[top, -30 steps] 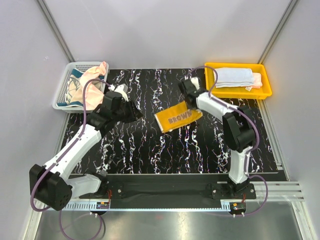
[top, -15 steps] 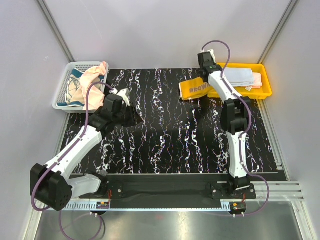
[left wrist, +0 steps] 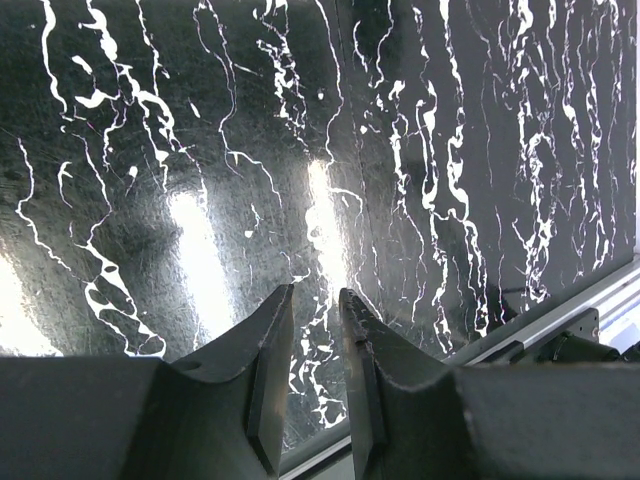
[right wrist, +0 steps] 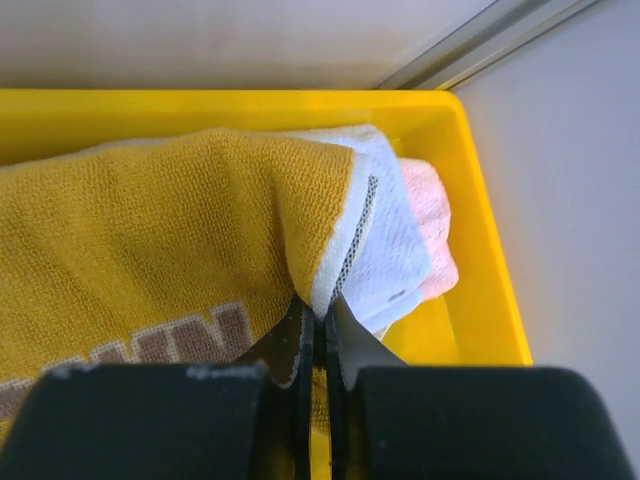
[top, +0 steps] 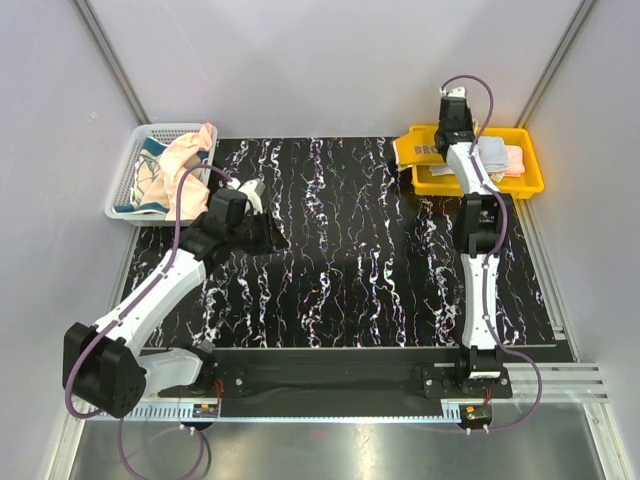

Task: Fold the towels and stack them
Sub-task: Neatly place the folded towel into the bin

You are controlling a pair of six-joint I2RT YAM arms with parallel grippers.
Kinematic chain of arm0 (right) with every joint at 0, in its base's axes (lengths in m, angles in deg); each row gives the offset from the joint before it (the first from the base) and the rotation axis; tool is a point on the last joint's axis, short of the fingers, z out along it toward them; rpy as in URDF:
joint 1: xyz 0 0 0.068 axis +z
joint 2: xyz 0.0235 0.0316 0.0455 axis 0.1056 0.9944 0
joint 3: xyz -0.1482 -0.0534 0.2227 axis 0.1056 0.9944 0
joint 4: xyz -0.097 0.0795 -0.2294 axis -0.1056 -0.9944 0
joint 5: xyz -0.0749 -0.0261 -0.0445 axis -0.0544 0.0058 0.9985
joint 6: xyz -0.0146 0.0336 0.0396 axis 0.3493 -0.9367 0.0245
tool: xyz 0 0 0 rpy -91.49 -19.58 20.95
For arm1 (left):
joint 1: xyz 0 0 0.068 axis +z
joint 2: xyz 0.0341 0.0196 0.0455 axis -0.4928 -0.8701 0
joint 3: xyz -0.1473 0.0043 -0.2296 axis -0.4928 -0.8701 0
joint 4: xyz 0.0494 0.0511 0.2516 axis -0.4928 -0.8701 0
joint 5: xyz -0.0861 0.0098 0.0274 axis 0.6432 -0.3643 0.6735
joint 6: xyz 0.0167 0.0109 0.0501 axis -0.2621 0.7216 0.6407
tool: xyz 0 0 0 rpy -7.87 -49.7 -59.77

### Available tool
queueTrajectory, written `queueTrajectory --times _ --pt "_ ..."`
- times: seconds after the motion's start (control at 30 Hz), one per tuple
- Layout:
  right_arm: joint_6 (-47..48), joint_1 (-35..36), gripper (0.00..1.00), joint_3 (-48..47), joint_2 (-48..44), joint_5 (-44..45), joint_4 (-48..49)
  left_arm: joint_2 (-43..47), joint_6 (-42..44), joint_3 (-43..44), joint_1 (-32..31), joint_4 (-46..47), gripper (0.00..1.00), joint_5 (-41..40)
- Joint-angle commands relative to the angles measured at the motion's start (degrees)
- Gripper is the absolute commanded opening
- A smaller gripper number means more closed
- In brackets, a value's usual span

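Note:
My right gripper (right wrist: 318, 318) is shut on the white-edged hem of the mustard-yellow "BROWN" towel (right wrist: 150, 220). The towel hangs over the left end of the yellow tray (top: 530, 183), where the "BROWN" towel (top: 415, 150) shows beside the right gripper (top: 447, 140). A folded white/pale blue towel (right wrist: 395, 245) lies in the tray on a pink towel (right wrist: 432, 205). More towels, pink (top: 186, 152) and cream-teal (top: 150, 178), sit bunched in the white basket (top: 122, 190). My left gripper (left wrist: 316, 296) hovers over bare table with a narrow gap and nothing between its fingers; it also shows as the left gripper (top: 270, 233).
The black marbled table (top: 340, 270) spans the middle. The white mesh basket stands at the back left, the yellow tray at the back right against the wall. A metal rail (left wrist: 560, 320) runs along the table's edge.
The right arm has carried the "BROWN" towel from the table's middle back and to the right, up over the yellow tray. The left arm has barely moved.

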Motion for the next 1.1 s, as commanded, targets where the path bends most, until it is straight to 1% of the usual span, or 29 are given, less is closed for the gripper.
queueTrajectory --times 0.0,0.07,0.1,0.23,0.4,0.47,0.53,0.57,0.6,0.63,0.7,0.73,0.77,0.8,0.83,0.87,0.93,0.97,1.0,1.03,1.07 --pt "6.3 -2.0 0.0 -5.1 1.9 -0.6 9.2 -0.8 1.0 -0.4 0.4 2.0 0.29 2.1" --pt "7.5 -1.9 0.0 -6.1 2.3 -0.8 11.1 -1.1 0.9 -0.6 0.4 2.3 0.29 2.2" --pt "7.4 -4.2 0.0 -6.2 2.2 -1.4 11.2 -1.2 1.0 -0.6 0.4 2.3 0.29 2.3" --pt "8.1 -6.1 0.02 -6.3 1.8 -2.0 13.0 -2.5 0.9 -0.5 0.3 2.6 0.29 3.2" --pt "5.1 -8.5 0.03 -6.4 1.4 -4.3 11.3 -3.7 0.6 -0.9 0.4 3.3 0.29 4.2" --pt "3.7 -9.3 0.04 -5.1 1.2 -5.0 10.8 -4.1 0.5 -1.0 0.4 3.5 0.29 4.5" --pt "1.9 -9.9 0.13 -4.3 0.9 -6.8 9.9 -4.1 0.5 -1.0 0.4 3.6 0.29 4.6" --pt "-0.1 -10.4 0.2 -4.1 1.0 -7.2 9.1 -4.1 0.3 -1.1 0.4 3.9 0.29 4.6" --pt "-1.2 -10.7 0.31 -4.4 1.3 -8.7 8.1 -4.2 0.3 -1.2 0.3 4.0 0.29 4.6" --pt "-2.7 -11.0 0.54 -4.8 1.5 -9.3 6.9 -4.2 0.3 -1.2 0.3 4.1 0.3 4.7" --pt "-6.9 -11.5 0.71 -5.8 1.2 -11.2 3.8 -4.0 0.1 -1.4 0.4 4.6 0.31 4.7" --pt "-7.9 -11.6 0.88 -6.2 0.9 -11.5 2.9 -4.0 -0.1 -1.5 0.3 4.6 0.31 4.6" --pt "-10.0 -11.5 0.95 -7.0 0.6 -11.9 1.2 -4.0 -0.2 -1.5 0.3 4.7 0.32 4.6" --pt "-11.4 -11.5 1.0 -7.6 -0.5 -13.1 0.3 -3.8 -0.3 -1.5 0.3 4.8 0.32 4.7" --pt "-12.9 -11.5 1.0 -8.4 -1.1 -13.4 -0.6 -3.8 -0.3 -1.4 0.3 4.9 0.32 4.7" --pt "-16.5 -11.5 1.0 -10.1 -1.8 -14.3 -3.8 -3.7 -0.6 -1.5 0.3 5.2 0.32 4.7" --pt "-20.3 -11.4 1.0 -10.5 -5.4 -18.2 -7.5 -3.6 -0.9 -1.2 0.3 5.5 0.32 4.6" --pt "-24.5 -11.4 1.0 -8.6 -7.3 -19.3 -8.2 -3.6 -1.2 -1.0 0.3 5.5 0.32 4.3" --pt "-26.3 -11.4 1.0 -6.7 -11.5 -23.0 -8.5 -3.5 -1.3 -0.5 0.4 5.5 0.32 4.0" --pt "-28.0 -11.3 1.0 -4.6 -13.9 -24.7 -8.6 -3.4 -1.4 -0.1 0.3 5.0 0.33 3.5" --pt "-31.4 -11.0 1.0 0.0 -16.4 -25.9 -8.6 -3.3 -1.3 0.2 0.4 4.9 0.33 3.3"
